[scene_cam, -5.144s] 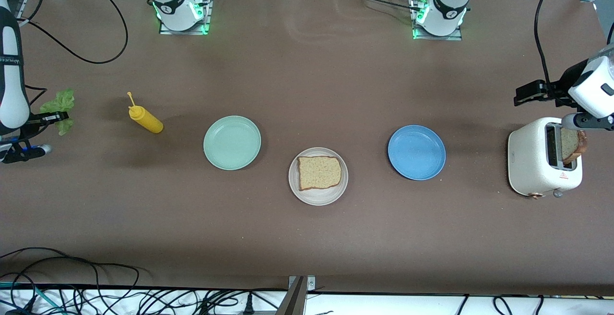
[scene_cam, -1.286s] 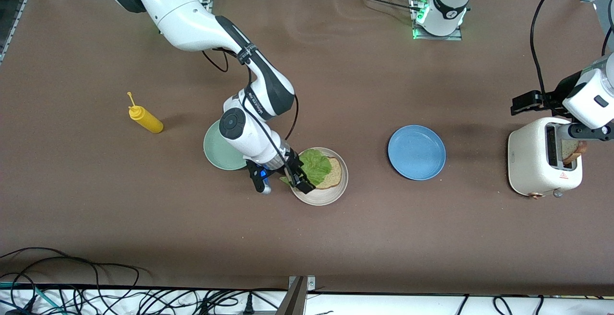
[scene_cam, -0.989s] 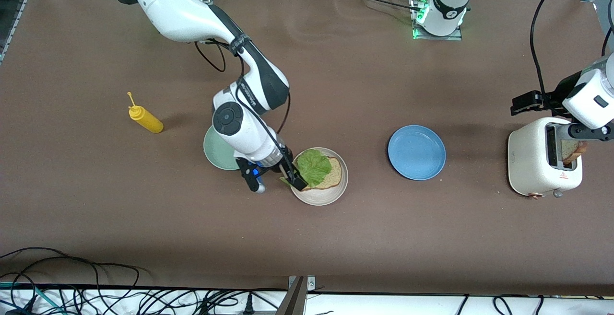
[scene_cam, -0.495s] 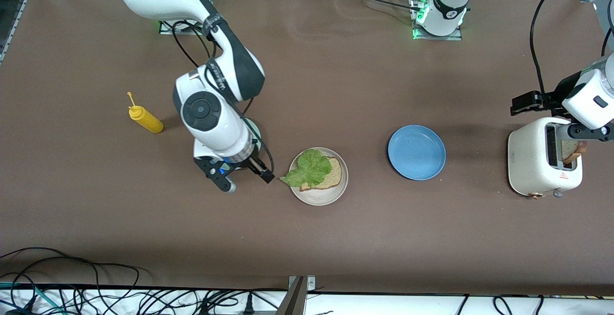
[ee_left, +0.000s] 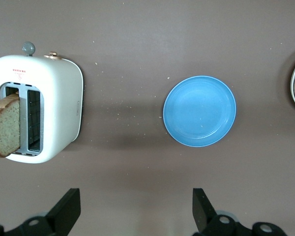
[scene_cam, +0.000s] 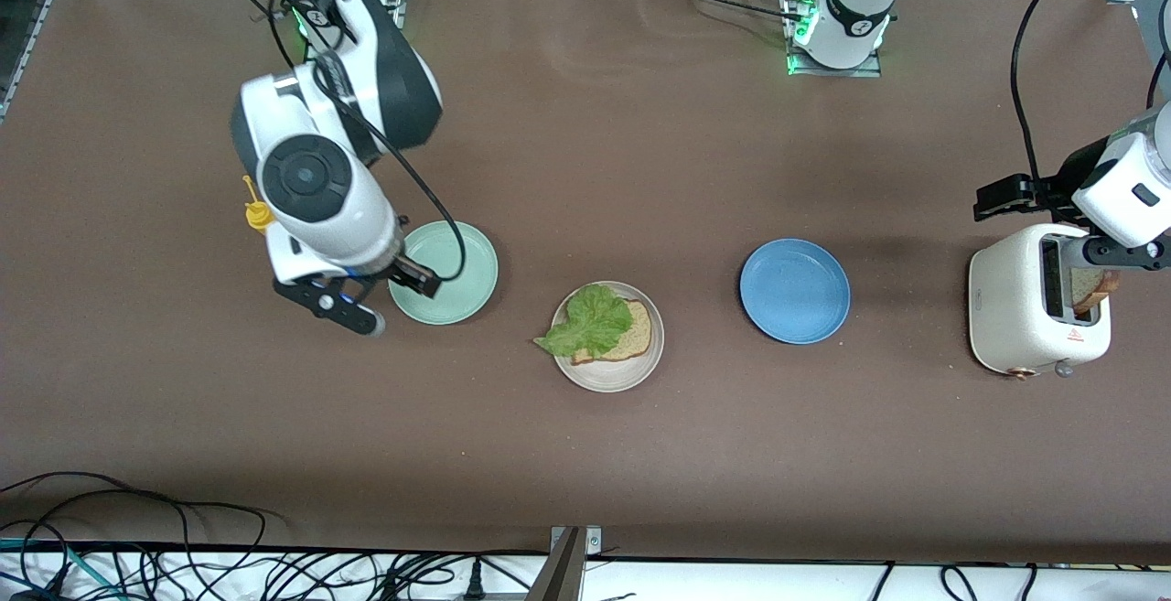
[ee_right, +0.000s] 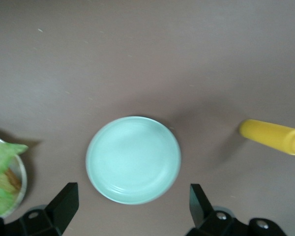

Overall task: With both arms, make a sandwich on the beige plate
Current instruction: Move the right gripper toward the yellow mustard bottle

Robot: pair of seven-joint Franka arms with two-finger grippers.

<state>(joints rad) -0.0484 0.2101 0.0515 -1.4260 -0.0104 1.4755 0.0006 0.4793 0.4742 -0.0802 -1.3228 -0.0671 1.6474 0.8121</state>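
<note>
Front view: 1 bread slice [scene_cam: 629, 338] lies on the beige plate [scene_cam: 607, 377] mid-tabletop, with the lettuce leaf [scene_cam: 588, 322] on it, spilling over the rim toward the right arm's end. The right hand [scene_cam: 392, 295] hangs released over the mint-green plate [scene_cam: 457, 258], beside the yellow bottle [ee_right: 272, 136]. The left hand [ee_left: 136, 212] is released above the white toaster [scene_cam: 1015, 308], where a 2nd slice [ee_left: 6, 125] stands in 1 slot. The toaster's red marking is unreadable. The blue plate [scene_cam: 794, 290] sits between.
</note>
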